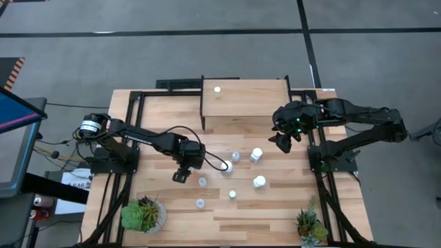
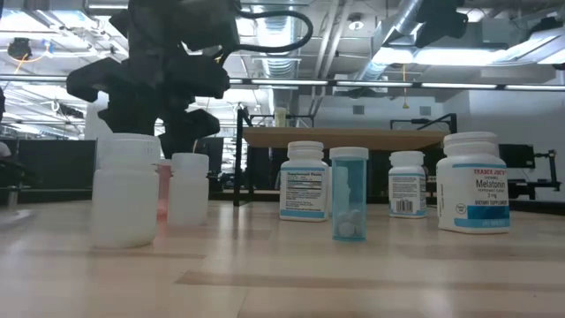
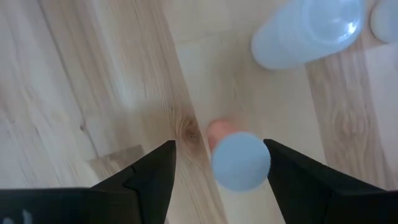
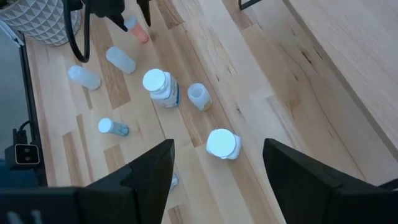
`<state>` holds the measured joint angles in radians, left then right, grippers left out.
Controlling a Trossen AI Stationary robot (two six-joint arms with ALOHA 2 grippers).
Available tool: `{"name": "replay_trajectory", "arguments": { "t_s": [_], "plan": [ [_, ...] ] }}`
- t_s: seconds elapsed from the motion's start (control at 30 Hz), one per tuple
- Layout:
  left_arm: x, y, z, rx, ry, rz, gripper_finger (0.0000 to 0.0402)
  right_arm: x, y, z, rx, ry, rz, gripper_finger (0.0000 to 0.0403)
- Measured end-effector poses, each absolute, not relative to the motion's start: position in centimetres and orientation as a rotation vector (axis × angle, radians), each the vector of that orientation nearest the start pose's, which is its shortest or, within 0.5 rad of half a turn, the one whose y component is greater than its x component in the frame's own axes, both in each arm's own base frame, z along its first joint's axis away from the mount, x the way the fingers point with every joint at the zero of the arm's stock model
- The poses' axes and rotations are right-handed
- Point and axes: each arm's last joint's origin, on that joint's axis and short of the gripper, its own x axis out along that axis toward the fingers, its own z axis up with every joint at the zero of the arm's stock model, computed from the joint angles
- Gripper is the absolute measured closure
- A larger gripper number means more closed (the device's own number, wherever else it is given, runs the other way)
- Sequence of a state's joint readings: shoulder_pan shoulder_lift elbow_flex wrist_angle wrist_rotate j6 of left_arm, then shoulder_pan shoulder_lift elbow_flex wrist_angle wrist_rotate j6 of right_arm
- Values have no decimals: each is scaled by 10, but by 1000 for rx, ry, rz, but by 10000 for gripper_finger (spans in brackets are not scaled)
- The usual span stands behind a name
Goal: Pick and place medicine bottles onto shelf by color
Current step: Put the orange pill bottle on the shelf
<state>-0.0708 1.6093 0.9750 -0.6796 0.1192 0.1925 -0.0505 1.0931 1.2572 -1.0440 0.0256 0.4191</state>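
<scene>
My left gripper (image 1: 180, 173) is open and points down at the table's left middle. Its fingers stand on either side of a small orange-bodied bottle with a pale cap (image 3: 241, 160), which stands upright on the table; I see no touch. That bottle also shows in the right wrist view (image 4: 138, 31). My right gripper (image 1: 282, 142) is open and empty, above the table near the right front corner of the shelf (image 1: 244, 107). One small bottle (image 1: 217, 90) stands on the shelf. Several white and pale blue bottles (image 1: 256, 155) stand on the table between the arms.
A larger pale bottle (image 3: 305, 28) stands close beyond the orange one. Two potted green plants (image 1: 143, 213) (image 1: 310, 226) stand at the near edge. Black frame rails (image 1: 131, 117) run along both sides of the table.
</scene>
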Motion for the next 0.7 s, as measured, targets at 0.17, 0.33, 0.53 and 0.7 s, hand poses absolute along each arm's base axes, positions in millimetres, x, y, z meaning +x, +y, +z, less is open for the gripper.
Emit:
{"name": "replay_trajectory", "arguments": {
  "t_s": [0.17, 0.33, 0.53, 0.7],
  "plan": [
    [286, -24, 177, 121, 1298, -281, 193, 192, -10, 362, 402, 856, -255, 132],
    [286, -25, 177, 113, 1297, -296, 231, 192, -10, 362, 402, 856, -255, 132],
    [286, -25, 178, 87, 1302, -276, 290, 192, -10, 362, 402, 856, -255, 132],
    [295, -21, 198, 61, 1290, -272, 326, 192, -10, 362, 402, 856, -255, 132]
  ]
}}
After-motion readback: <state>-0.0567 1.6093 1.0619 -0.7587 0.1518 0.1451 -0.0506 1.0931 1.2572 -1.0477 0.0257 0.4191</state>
